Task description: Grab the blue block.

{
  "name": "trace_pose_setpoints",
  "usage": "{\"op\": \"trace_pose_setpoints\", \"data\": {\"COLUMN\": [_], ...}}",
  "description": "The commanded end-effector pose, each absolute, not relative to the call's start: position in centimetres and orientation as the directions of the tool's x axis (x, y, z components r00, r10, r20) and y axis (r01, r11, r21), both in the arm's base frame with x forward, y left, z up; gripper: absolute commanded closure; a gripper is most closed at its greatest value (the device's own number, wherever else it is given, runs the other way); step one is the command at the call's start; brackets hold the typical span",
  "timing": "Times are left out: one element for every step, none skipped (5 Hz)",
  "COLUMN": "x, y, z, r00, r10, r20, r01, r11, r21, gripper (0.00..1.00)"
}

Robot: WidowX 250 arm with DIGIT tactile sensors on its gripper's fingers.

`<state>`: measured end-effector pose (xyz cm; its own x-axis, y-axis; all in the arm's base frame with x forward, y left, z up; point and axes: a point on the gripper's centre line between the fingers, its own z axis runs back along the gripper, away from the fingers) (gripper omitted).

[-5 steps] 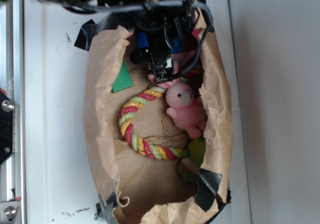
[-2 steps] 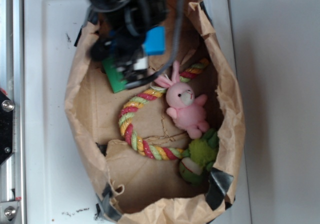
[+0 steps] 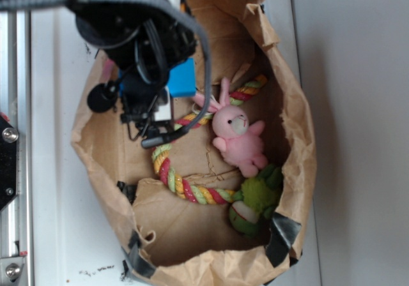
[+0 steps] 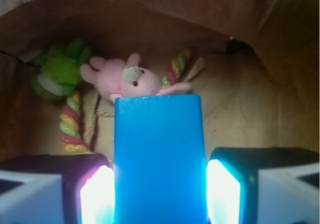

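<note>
the gripper [image 4: 160, 184] has the blue block [image 4: 159, 159] clamped between its two fingers [image 4: 97, 196], one pad pressed on each long side, both pads glowing bright in the wrist view. the block stands upright in the grip, its top edge level and filling the middle of that view.

from the exterior camera the block [image 3: 182, 78] shows as a blue patch beside the dark arm, up over the upper left part of the paper bag [image 3: 297, 152], off the bag floor. the gripper [image 3: 148, 113] itself is mostly lost in black housing and cables there, so the pinch reads only from the wrist.

down in the bag, the pink bunny [image 3: 238, 139] lies on its back right of centre, ears toward the arm. the rope ring [image 3: 176, 184], striped red, yellow and green, curves round the middle of the floor, its upper end running under the bunny's ears. a green plush [image 3: 255, 200] sits at the lower right, touching the ring's end and just below the bunny's feet.

wrist view gives the same trio beyond the block: bunny [image 4: 127, 81] just above its top edge, green plush [image 4: 57, 71] to the left, rope [image 4: 70, 126] trailing below the plush.

the bag's torn brown walls rise all round, black tape [image 3: 281, 235] on the lower rim corners. the bag rests on a white table [image 3: 54, 203].
</note>
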<state>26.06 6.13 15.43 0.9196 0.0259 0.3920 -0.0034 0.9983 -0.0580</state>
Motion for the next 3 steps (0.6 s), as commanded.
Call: {"op": "trace_pose_setpoints", "data": {"x": [28.62,29.16,29.24], "y": [3.72,2.91,2.72], "z": [19.41,19.51,19.38], "r00": [0.923,0.923,0.916], "r10": [0.01,0.001,0.001], "r20": [0.384,0.386,0.401], "r01": [-0.002,0.005,0.013], "r11": [1.0,1.0,0.999], "r21": [-0.022,-0.016,-0.032], "gripper": [1.0,1.0,1.0]}}
